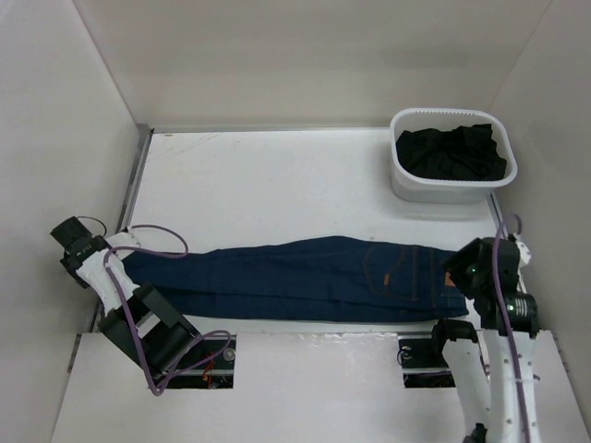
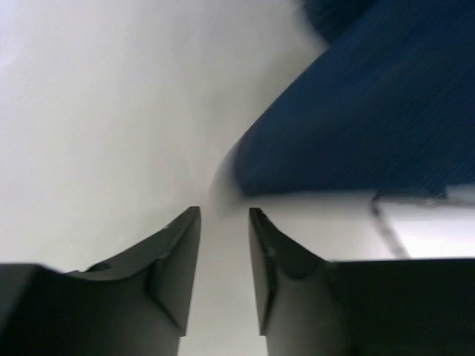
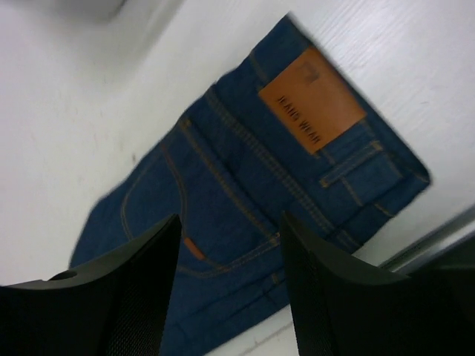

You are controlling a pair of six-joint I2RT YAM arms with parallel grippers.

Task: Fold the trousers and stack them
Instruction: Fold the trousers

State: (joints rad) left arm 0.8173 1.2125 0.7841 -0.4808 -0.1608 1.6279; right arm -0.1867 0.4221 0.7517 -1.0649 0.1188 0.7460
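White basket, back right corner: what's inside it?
Crumpled black cloth fills the white basket, nearly up to its rim. The folds hide the basket's floor, and I cannot tell what kind of garment it is or whether it is one piece or several.

Dark navy-blue denim trousers (image 1: 295,277), with tan stitching and an orange-brown patch (image 3: 312,100), lie on a white surface (image 1: 268,185). A white basket (image 1: 443,192) holds black cloth (image 1: 452,152).

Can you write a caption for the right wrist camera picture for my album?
Right claw open above the waist end of the blue jeans, brown patch facing up.
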